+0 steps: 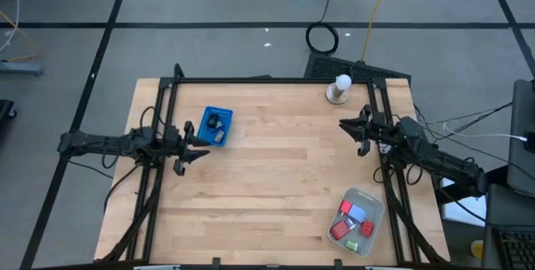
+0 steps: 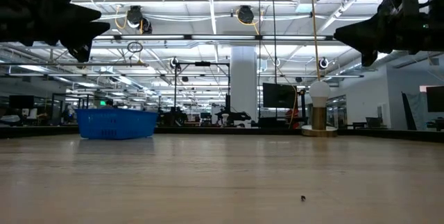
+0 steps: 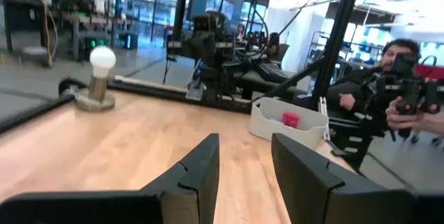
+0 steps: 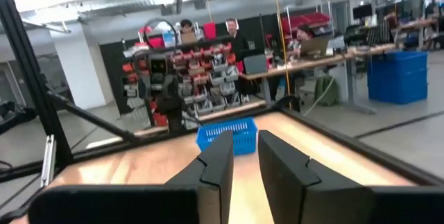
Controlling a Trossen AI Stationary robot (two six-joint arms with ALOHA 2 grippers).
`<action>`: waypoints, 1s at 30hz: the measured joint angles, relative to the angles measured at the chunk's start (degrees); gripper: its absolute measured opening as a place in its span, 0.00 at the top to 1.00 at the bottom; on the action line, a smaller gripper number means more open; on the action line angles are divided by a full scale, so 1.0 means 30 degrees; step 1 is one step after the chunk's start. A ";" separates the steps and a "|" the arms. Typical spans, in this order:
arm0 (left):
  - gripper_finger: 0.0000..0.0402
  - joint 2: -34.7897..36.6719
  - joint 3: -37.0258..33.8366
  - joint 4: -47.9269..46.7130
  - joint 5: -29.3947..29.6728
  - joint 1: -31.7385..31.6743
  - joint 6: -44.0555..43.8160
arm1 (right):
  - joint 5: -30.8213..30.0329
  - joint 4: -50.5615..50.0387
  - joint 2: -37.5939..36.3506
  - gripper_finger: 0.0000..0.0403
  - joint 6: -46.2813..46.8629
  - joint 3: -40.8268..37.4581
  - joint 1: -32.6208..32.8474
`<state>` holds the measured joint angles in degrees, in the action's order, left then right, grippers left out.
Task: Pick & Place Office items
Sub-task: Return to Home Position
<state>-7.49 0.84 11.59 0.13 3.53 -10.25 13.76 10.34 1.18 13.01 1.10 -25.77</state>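
From above, the wooden table (image 1: 276,170) carries two bins. The blue bin (image 1: 206,114) stands between the left edge and the middle, nearer to the far edge. Some office items (image 1: 216,124) lie inside it: dark pieces and one pale piece, too small to name. The translucent bin (image 1: 374,206) stands at the near right corner. In it lie red blocks (image 1: 342,230), a blue piece (image 1: 359,214) and a green piece (image 1: 351,245). The white knob-topped stand (image 1: 338,89) is at the far edge, toward the right corner. The left gripper (image 1: 199,140) hangs inside the left edge, just beside the blue bin, its fingers spread and holding nothing. The right gripper (image 1: 351,134) hangs inside the right edge, between the stand and the translucent bin, its fingers also apart and empty.

In the low view both grippers are high above the table. The blue bin (image 2: 116,123) and the stand (image 2: 318,109) stand toward the far edge, and the bin's wall hides what is inside.

In the left wrist view the left fingers (image 3: 201,165) are apart, with only bare wood between them. Beyond them a red block (image 3: 291,118) shows over the rim of the translucent bin (image 3: 277,130). A person (image 3: 395,64) is beyond the table.

In the right wrist view the right fingers (image 4: 218,161) keep a narrow gap with nothing in it, and the blue bin (image 4: 239,128) is straight ahead
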 joint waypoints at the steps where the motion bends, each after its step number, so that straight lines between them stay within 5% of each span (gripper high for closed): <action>1: 0.67 0.0000 0.0000 -0.0085 0.0011 0.0000 -0.0446 | -0.0007 0.0165 -0.0010 0.86 0.0000 -0.0003 -0.0002; 16: 0.67 0.0000 0.0000 -0.0079 0.1026 0.0000 -0.3711 | -0.0025 -0.0121 0.0004 0.86 0.0928 -0.0072 -0.0002; 25: 0.67 0.0000 0.0000 -0.0080 0.0989 -0.0001 0.2624 | -0.0032 -0.0114 0.0004 0.87 0.0797 -0.0080 -0.0002; 30: 0.67 0.0000 0.0000 -0.0087 0.0989 0.0000 0.3684 | -0.0036 -0.0114 0.0004 0.87 0.0797 -0.0080 -0.0002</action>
<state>-7.49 0.84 11.33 3.09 3.53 0.80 13.65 10.00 1.19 15.40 0.86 -25.78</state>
